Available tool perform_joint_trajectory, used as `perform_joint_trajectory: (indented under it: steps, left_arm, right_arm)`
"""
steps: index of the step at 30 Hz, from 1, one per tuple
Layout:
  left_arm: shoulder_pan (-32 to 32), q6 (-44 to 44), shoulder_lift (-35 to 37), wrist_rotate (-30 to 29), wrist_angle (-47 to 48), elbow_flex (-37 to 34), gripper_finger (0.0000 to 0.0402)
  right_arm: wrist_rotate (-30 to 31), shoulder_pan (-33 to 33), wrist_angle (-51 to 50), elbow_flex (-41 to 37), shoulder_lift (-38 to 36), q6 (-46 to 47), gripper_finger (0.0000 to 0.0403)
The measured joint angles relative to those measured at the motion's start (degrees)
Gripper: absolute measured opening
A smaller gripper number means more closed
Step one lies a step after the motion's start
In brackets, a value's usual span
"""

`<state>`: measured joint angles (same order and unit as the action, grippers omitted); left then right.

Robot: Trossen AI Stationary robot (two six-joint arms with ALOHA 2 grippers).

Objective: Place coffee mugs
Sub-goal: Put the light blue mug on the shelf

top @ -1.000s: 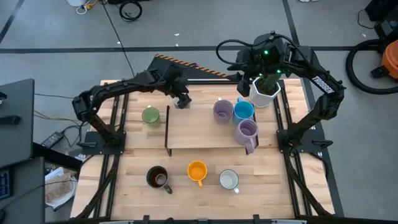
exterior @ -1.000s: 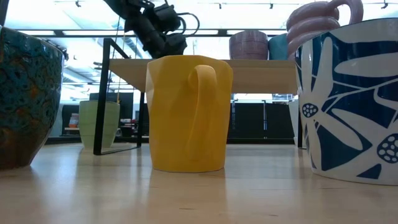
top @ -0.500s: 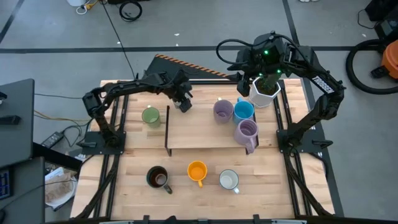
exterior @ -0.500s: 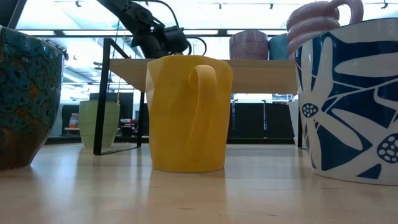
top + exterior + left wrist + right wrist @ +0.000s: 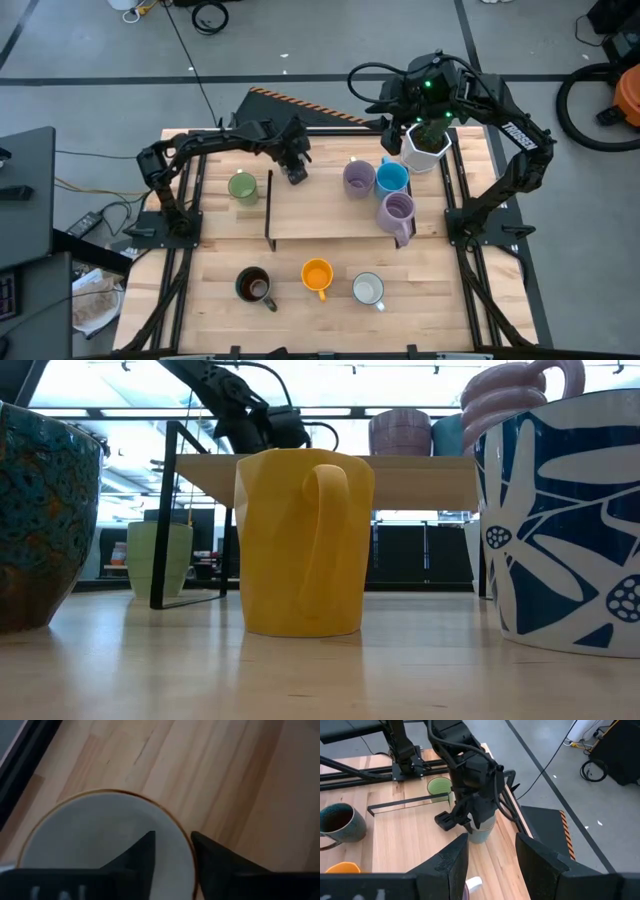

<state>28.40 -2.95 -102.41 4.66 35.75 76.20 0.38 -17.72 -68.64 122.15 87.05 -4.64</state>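
Note:
A white mug stands on the table behind the wooden shelf, near its far left corner. My left gripper points down over it, closing, one finger inside the rim and one outside; a gap shows beside the inner finger. In the high view this gripper hides the mug. Two lavender mugs and a blue mug stand on the shelf's right part. The green mug rests on the table left of the shelf. My right gripper waits open at the far right.
Dark brown, orange and pale mugs stand in a row near the table's front edge. A white planter with a cactus sits at the far right, under my right arm. The shelf's black frame rises beside the green mug.
My left gripper has moved a little toward the table's right and near edges and has come down onto the white mug at the shelf's far left corner. The mugs have stayed where they were.

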Motion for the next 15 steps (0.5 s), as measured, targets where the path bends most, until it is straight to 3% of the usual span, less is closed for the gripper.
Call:
perform_joint_trajectory:
  steps: [8, 15]
  left_arm:
    - [-0.5, -1.7, 0.0, -0.6, -0.5, 0.1, 0.0034]
    - [-0.3, -1.5, 0.6, -0.6, 0.1, 0.1, 0.0029]
  right_arm:
    - [0.0, 0.0, 0.0, 0.0, 0.0, 0.0, 0.0169]
    - [0.0, 0.0, 0.0, 0.0, 0.0, 0.0, 0.0169]
